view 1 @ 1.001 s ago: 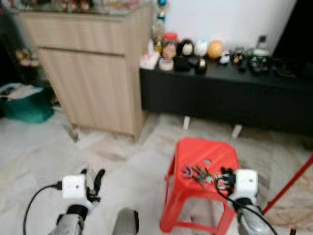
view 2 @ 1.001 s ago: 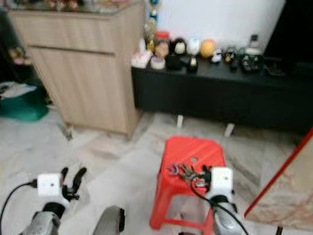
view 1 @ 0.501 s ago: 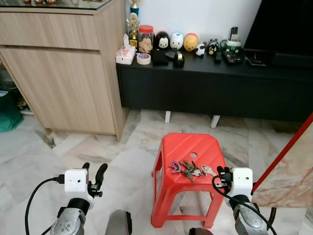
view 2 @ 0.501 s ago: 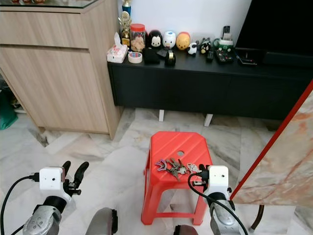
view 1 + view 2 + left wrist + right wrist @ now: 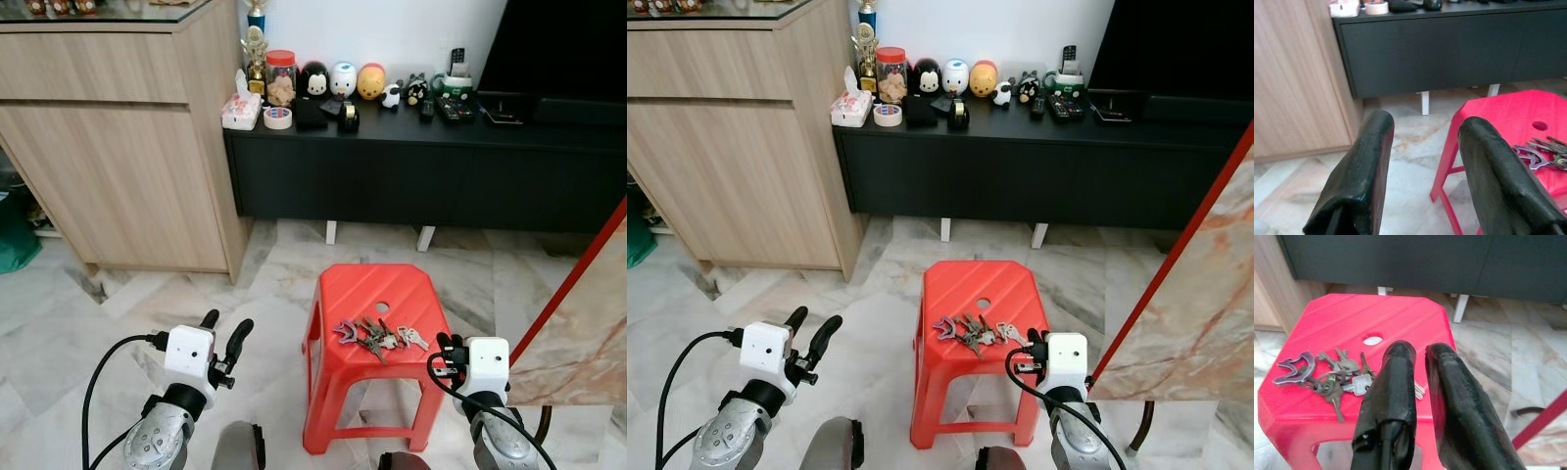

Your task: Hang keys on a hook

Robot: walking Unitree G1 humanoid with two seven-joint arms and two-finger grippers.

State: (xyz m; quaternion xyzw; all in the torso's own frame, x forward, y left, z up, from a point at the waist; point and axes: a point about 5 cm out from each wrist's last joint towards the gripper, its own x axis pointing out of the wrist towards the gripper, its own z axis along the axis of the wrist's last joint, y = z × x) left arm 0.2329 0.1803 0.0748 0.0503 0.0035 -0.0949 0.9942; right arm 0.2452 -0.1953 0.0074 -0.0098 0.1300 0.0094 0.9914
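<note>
A bunch of keys (image 5: 377, 338) with a purple fob lies on top of a red plastic stool (image 5: 367, 289), towards its front. My right gripper (image 5: 449, 345) hovers at the stool's front right corner, just right of the keys. In the right wrist view its fingers (image 5: 1396, 382) are shut with nothing between them, and the keys (image 5: 1337, 374) lie just beyond and to one side. My left gripper (image 5: 225, 328) stands open over the floor to the left of the stool. In the left wrist view the stool's edge and the keys (image 5: 1542, 152) lie past its spread fingers (image 5: 1371, 161).
Behind the stool runs a low black cabinet (image 5: 421, 147) topped with figurines, a jar and tape. A tall wooden cabinet (image 5: 127, 147) stands at back left. A marbled slab with a red edge (image 5: 578, 323) leans at the right. A green bag (image 5: 10, 235) lies far left.
The view has sharpened and shifted as the camera moved. My left gripper has come forward and rightward, closer to the stool. The right gripper stays at the stool's corner; the keys lie still.
</note>
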